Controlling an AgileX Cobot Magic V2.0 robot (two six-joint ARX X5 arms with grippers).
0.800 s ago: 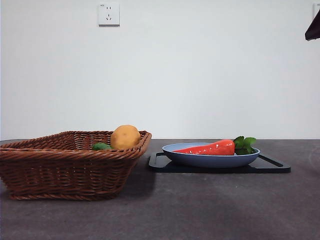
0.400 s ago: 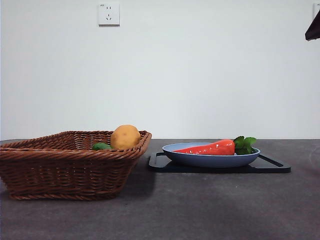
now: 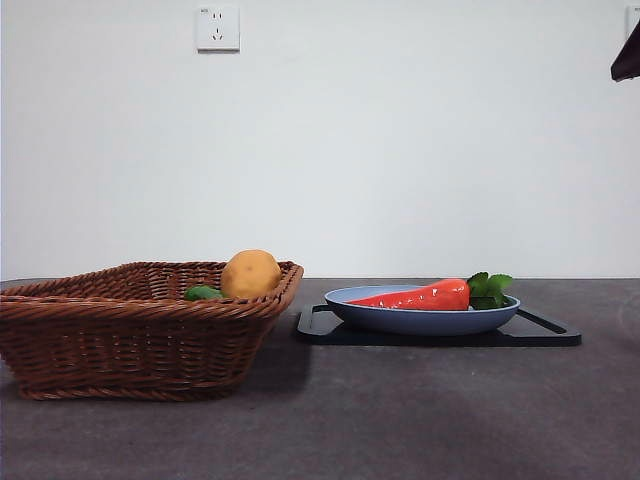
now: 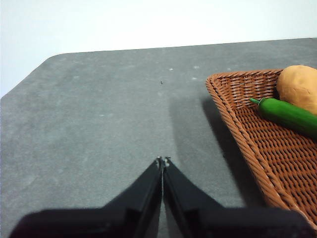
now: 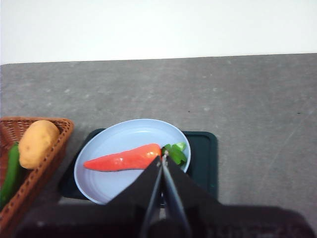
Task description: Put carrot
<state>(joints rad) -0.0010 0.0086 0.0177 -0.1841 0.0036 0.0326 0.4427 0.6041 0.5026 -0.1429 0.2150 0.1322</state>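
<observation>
Right tool (image 5: 163, 157) — jaws pressed together, empty, held high, off to the right of the plate; in its own wrist view the tips line up over the carrot's thick end, which reads as a waiting or retreat posture, not a grasp.

Left tool (image 4: 162, 161) — jaws together, empty, hanging over bare surface (image 4: 99, 124) just beside the basket's corner, clear of the work.

Carrot (image 3: 425, 296) — lies on its side in the blue plate (image 3: 400, 320), tip toward the basket, green leaves (image 3: 490, 286) at the far end. It rests within the rim, touching nothing else; judged as already placed.

Blue plate — sits on a dark tray (image 3: 540, 335), probably there to mark the drop spot.

Wicker basket (image 3: 130, 340) — near the tray, apart from it; holds a potato (image 3: 250, 273) and a green vegetable (image 3: 203, 293), likely the stock of items.
</observation>
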